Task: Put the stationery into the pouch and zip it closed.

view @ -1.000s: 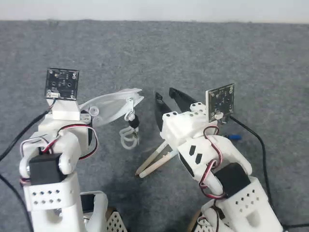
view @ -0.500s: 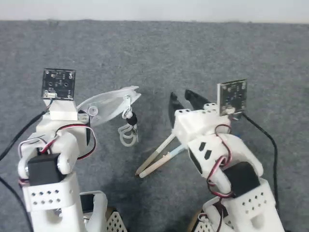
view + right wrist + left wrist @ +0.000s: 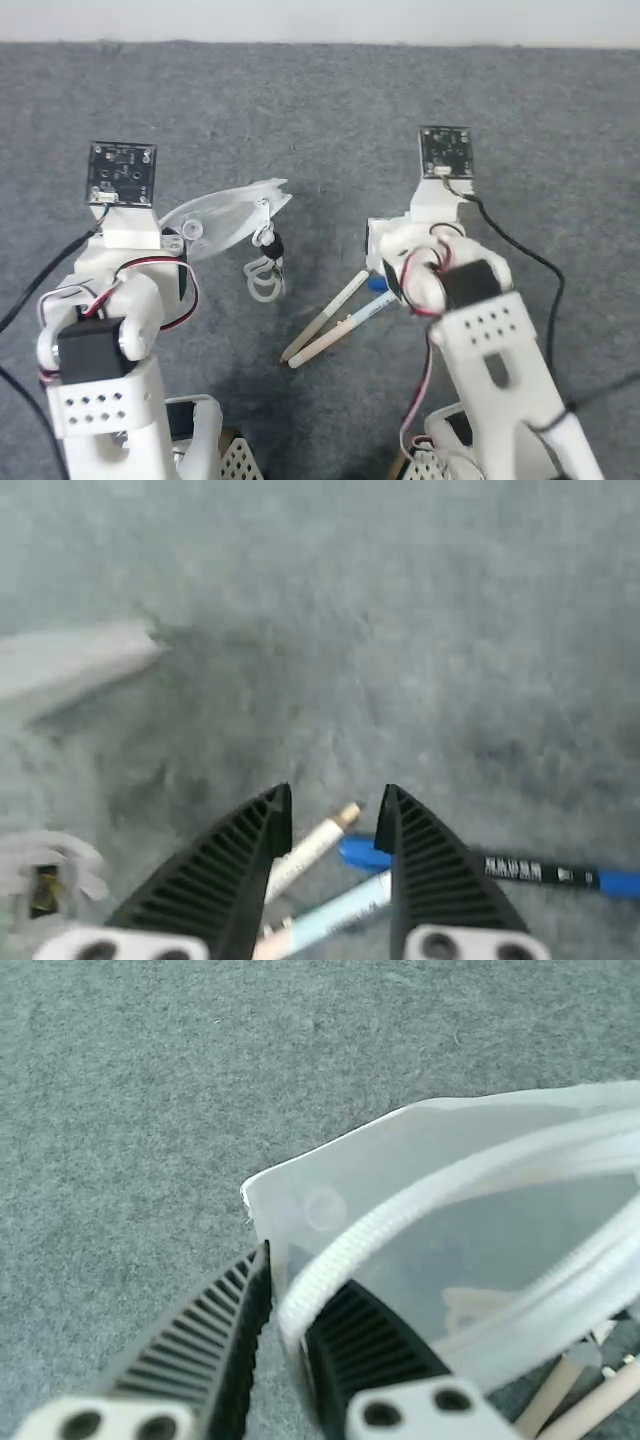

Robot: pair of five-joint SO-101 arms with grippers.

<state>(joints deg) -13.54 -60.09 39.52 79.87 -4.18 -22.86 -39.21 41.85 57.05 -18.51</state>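
Pouch on the left, pens in the middle of the table.

The pouch [image 3: 226,220] lies ahead of the left arm, one end pinched in the left claw [image 3: 290,1290], the other pointing toward the middle. A looped ring [image 3: 266,283] sits just below that end. To its right, pens [image 3: 328,320] lie slanting on the table [image 3: 300,100] between the two arms. The right claw [image 3: 335,796] is above their far ends, fingers spread.

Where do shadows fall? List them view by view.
High view: shadow darkens the grey carpet between the arm bases, below the two beige pencils. Left wrist view: even light, no glare on the translucent plastic zip pouch pinched in the left gripper. Right wrist view: a dimmer patch of carpet ahead of the open right gripper.
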